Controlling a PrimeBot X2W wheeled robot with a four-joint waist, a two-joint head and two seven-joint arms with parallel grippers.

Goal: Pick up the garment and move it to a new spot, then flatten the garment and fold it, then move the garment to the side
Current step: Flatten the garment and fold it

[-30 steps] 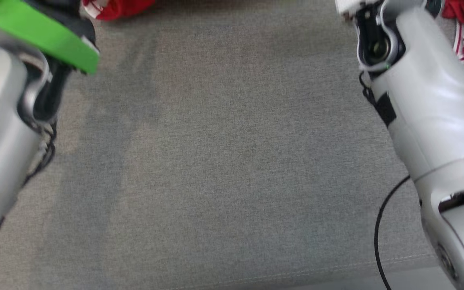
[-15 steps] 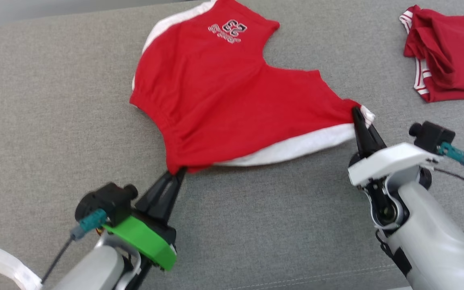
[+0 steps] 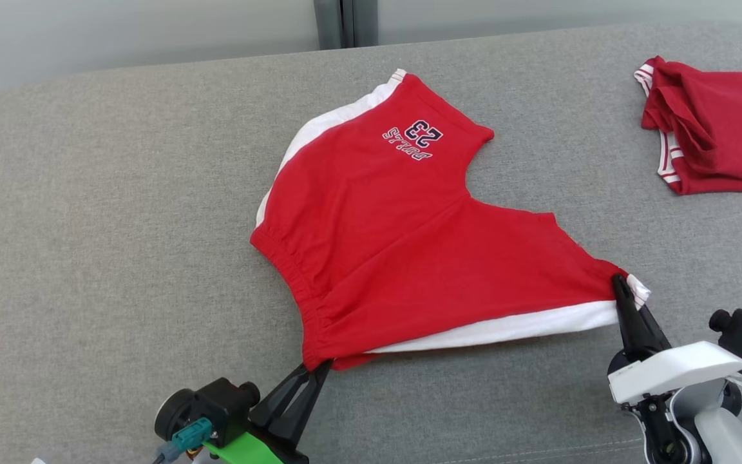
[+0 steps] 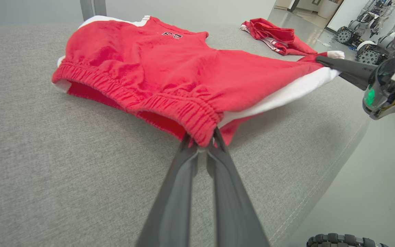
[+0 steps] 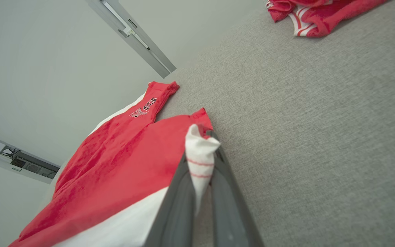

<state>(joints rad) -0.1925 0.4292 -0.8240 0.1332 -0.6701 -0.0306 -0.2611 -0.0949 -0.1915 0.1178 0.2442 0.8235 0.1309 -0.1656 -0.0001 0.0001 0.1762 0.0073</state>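
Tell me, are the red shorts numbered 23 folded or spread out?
Spread out. The red shorts lie open on the grey surface, both legs visible; left hand pinches the waistband, right hand a leg hem.

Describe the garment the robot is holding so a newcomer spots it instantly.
On the wide grey fabric surface, look to the middle: red shorts with white side panels lie spread, pinched at waistband and leg hem by the left gripper and right gripper. Unlike the crumpled red garment far right, they carry a printed 23.
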